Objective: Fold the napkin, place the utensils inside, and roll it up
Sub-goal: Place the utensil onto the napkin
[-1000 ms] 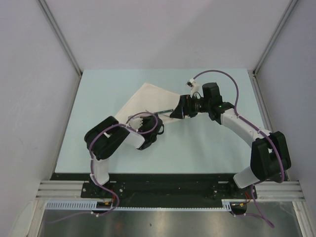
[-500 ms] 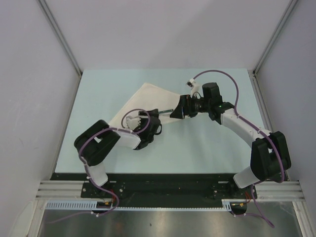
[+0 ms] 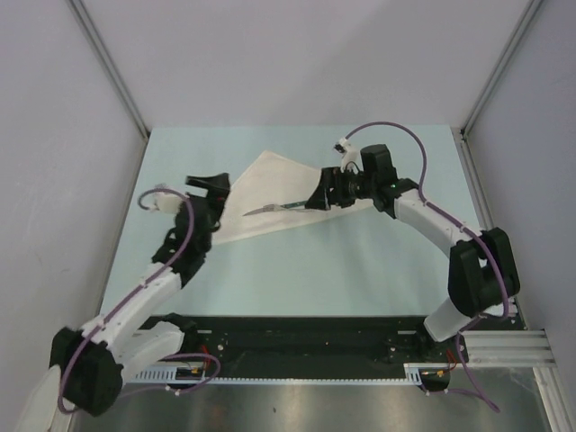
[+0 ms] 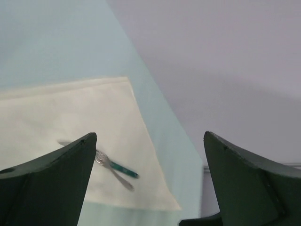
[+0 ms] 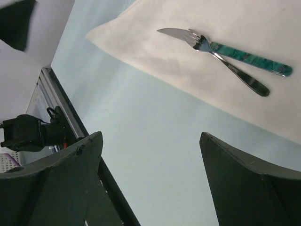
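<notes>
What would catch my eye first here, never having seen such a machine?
A white napkin lies on the table's far left part, with a teal-handled knife and a silver fork crossed on it. The left gripper and right gripper hover open and empty, one at each end of the cloth.

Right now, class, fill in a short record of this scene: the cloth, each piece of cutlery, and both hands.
napkin: white, folded, flat on table
knife: teal handle, lying on napkin
fork: silver, on napkin, crossing the knife
left hand: open, empty, near napkin's left edge
right hand: open, empty, at napkin's right end
</notes>
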You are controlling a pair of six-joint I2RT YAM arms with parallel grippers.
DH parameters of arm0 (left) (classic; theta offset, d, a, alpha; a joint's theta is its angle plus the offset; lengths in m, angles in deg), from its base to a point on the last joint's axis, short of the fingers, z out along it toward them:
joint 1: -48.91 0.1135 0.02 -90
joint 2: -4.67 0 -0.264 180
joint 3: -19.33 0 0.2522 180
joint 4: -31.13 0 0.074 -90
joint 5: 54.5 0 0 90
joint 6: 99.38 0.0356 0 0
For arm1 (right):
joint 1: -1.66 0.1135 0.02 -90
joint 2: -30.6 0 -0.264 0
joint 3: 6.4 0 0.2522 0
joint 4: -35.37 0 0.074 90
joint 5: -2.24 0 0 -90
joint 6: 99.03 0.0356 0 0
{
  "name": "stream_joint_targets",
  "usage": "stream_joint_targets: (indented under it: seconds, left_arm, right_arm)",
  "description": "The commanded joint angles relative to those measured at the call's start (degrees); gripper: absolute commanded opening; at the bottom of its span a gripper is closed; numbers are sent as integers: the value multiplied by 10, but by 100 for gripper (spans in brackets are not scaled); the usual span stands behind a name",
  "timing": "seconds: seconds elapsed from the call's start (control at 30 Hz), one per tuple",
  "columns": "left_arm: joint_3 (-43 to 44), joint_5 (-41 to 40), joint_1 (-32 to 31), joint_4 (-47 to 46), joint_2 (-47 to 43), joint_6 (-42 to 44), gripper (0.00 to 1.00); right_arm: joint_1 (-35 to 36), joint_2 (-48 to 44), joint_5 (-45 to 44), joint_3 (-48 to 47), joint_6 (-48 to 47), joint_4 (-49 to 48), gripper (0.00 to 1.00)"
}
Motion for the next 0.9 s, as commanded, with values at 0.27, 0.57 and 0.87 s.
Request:
stream_joint_targets:
  seconds: [0.27,0.57,0.87]
  left_arm:
    - [142,194,152,168,-43,662,100]
    - [165,302,199,184,-7,665,100]
    - [166,325,217,188,-4,661,100]
  right_arm:
    - [71,285,25,-257,-33,-17,87]
    - [73,430,16,-425,-137,89,80]
    - [73,480,64,-474,-180,130,67]
